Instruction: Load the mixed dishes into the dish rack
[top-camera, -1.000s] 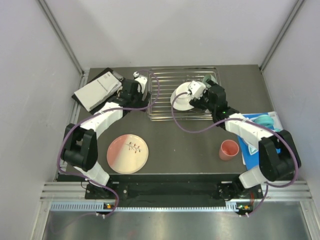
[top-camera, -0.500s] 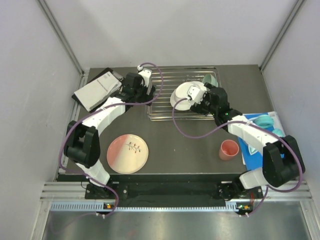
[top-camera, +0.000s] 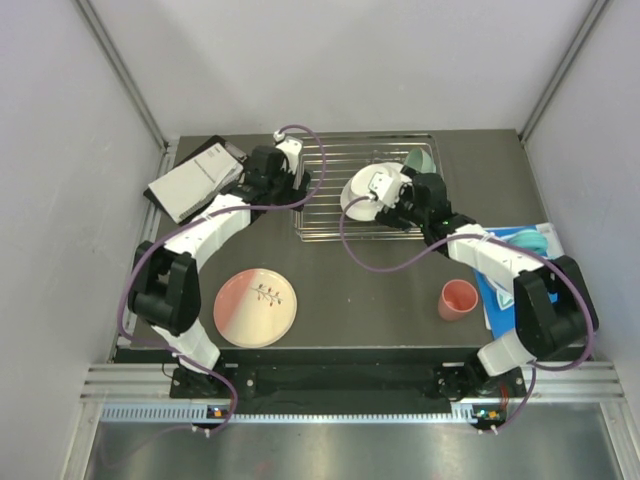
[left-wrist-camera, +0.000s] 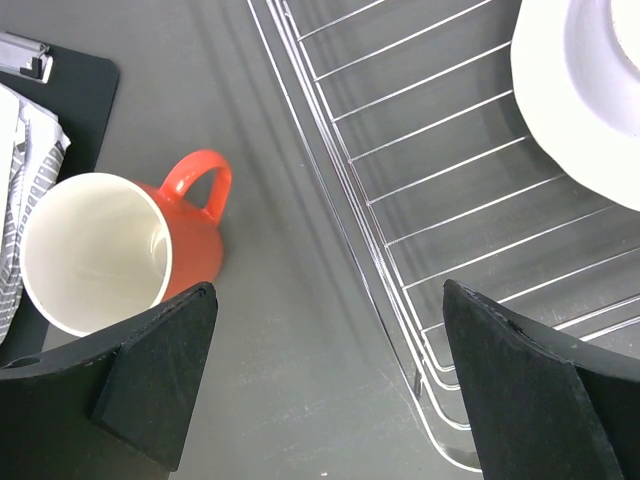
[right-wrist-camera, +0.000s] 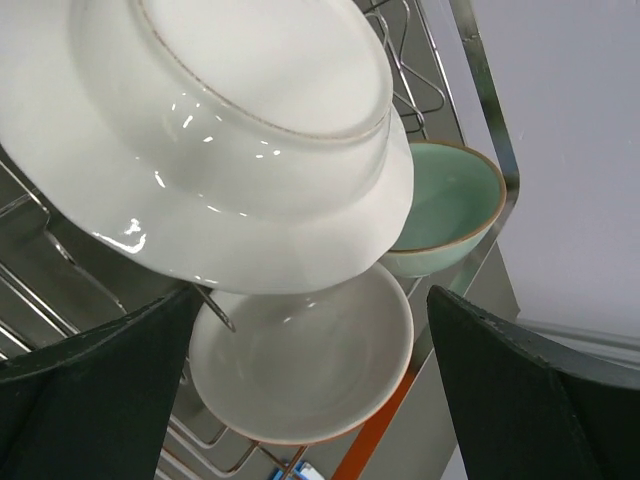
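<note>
Both of my claws stand wide apart and hold nothing: the left gripper (left-wrist-camera: 330, 375) hangs over bare table between the orange mug (left-wrist-camera: 120, 250) and the left edge of the dish rack (left-wrist-camera: 400, 200), and the right gripper (right-wrist-camera: 310, 385) hovers just short of the white plate (right-wrist-camera: 230, 130). Over the last second my left arm swung away from the booklet (top-camera: 195, 178) at 10 o'clock and toward the rack's left rim, then held there. My right claw eased a little toward 9 o'clock over the plate, which has not shifted. That plate leans on the wires at about 1 o'clock on the table, with the mint green bowl (right-wrist-camera: 450, 205) just behind it in the rack's far right corner, so I judge both of them loaded. The mug stands upright on the table just outside the rack, mouth up, its handle turned toward the wires; it is hidden under my left arm from above. With my left claw now beside it, I take the mug to be my next pick. The pink-and-cream plate (top-camera: 256, 307) at 7 o'clock and the salmon-pink cup (top-camera: 459, 299) at 4 o'clock still wait on the table, well apart from the rack.
</note>
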